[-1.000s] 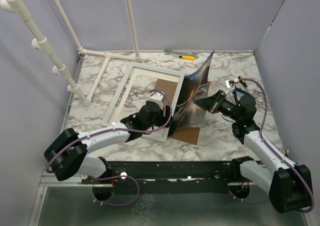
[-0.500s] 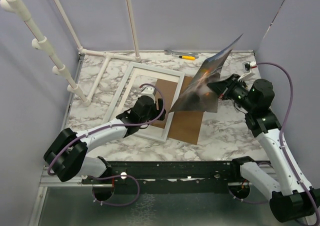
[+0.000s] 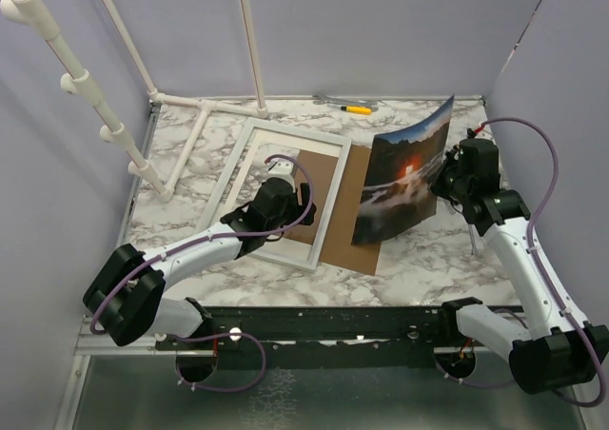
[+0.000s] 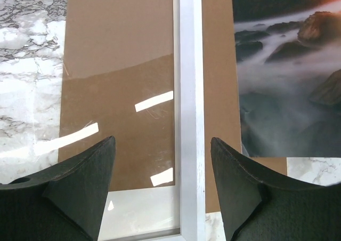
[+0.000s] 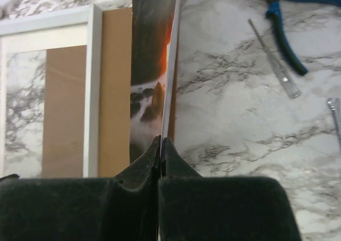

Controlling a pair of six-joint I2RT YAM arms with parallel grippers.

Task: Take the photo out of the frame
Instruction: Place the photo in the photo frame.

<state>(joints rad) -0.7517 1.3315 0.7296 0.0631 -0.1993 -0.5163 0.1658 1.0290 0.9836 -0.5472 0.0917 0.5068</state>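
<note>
My right gripper is shut on the right edge of the photo, a dark landscape print with an orange glow. It holds the print up in the air, slanting down to the left, over the right edge of the brown backing board. In the right wrist view the photo runs edge-on from my closed fingertips. The white frame lies flat on the table, its right side over the board. My left gripper is open, its jaws on either side of the frame's right rail near the bottom corner, not gripping it.
Blue-handled pliers and a thin metal rod lie on the marble to the right of the photo. A yellow-handled tool lies at the back edge. White PVC pipes stand at the back left. Purple walls enclose the table.
My right arm has swung the photo up and to the right, turning it from a steep, curled sheet to a flatter slant with its picture side showing. My left gripper has shifted slightly along the frame's rail.
</note>
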